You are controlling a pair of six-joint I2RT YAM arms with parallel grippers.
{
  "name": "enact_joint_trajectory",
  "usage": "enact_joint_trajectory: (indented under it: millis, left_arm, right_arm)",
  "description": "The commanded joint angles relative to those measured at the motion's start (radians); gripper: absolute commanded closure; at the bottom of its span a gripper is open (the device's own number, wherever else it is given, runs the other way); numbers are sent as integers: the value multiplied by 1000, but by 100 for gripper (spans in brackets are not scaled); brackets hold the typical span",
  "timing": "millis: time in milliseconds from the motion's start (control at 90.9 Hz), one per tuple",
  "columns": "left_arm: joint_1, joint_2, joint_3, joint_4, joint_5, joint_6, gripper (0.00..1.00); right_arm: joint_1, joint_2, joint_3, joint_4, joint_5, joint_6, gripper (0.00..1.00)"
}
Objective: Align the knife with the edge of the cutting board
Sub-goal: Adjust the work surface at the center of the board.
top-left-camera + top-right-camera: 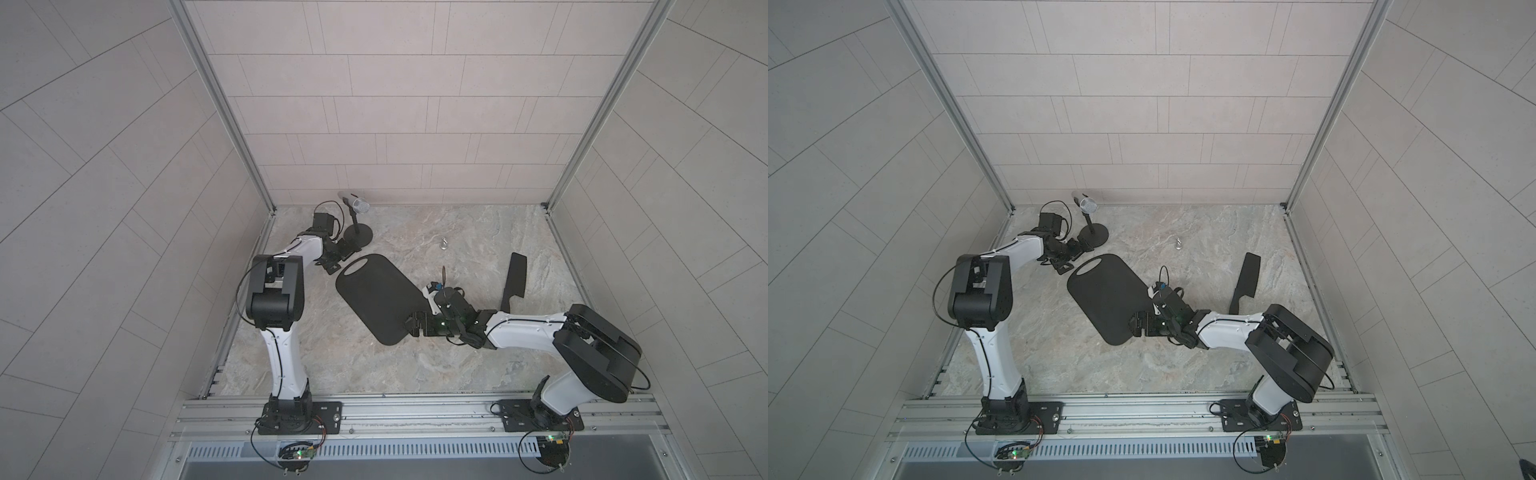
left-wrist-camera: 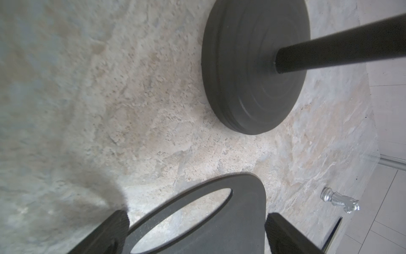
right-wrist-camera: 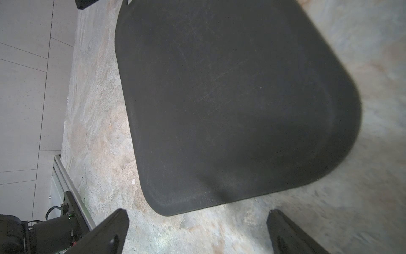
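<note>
Top views first. Finds the cutting board [image 1: 376,297] [image 1: 1106,297] flat near the middle of the tabletop [image 1: 415,365], slanting from 11 o'clock, handle hole at that end, down to 5 o'clock. Puts the knife [image 1: 514,282] [image 1: 1246,280] well apart at the board's 3 o'clock. Lies flat, blade toward 12 and handle toward 6, touched by nothing and parallel to no board edge. Reads the alignment as not yet done.

Sets the left hand [image 1: 343,258] [image 1: 1073,259] at the 11 o'clock end, spread wide and empty. Sets the right hand [image 1: 413,326] [image 1: 1140,324] at the 5 o'clock end, likewise wide and empty. Judges such bracketing of opposite ends as readiness to turn or steady the board, not to fetch the knife. Notes a microphone stand [image 1: 358,237] at 12 o'clock of the left hand and a small silver piece [image 1: 444,243] between stand and knife, both outside the job.

Left wrist view. Shows the fingers [image 2: 105,235] straddling the hole end of the board [image 2: 241,198], with the stand base [image 2: 252,66] close ahead, a likely reason for care. Catches a thin dark sliver [image 2: 334,232] beyond the silver piece [image 2: 340,200], perhaps the knife, too small to tell.

Right wrist view. Shows the fingers [image 3: 109,231] spread just short of the board's [image 3: 230,99] plain short edge, bare tabletop between, nothing gripped.
</note>
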Motion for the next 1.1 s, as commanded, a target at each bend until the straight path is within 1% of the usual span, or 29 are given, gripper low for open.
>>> enact_joint_trajectory:
  millis: [0,143,297,550,782,837,1090]
  left_arm:
    - [-4,7,-23,-13,19,-21,0]
    - [-12,-7,-72,1,28,-53,0]
    - [-40,-21,-126,18,3,-80,0]
    - [-59,-73,-191,22,-1,-104,0]
    - [-61,-122,-264,44,11,-104,0]
    - [-64,-131,-284,55,19,-134,0]
    - [-97,-158,-318,71,13,-145,0]
  right_arm:
    - [-10,32,-32,-116,37,0,0]
    - [-15,37,-27,-120,30,0,0]
    - [-19,37,-26,-126,31,2,0]
    - [-36,30,-29,-162,65,13,0]
    - [-54,-5,-33,-235,102,20,0]
    - [-59,-16,-28,-267,117,27,0]
    - [-70,-50,-23,-313,141,24,0]
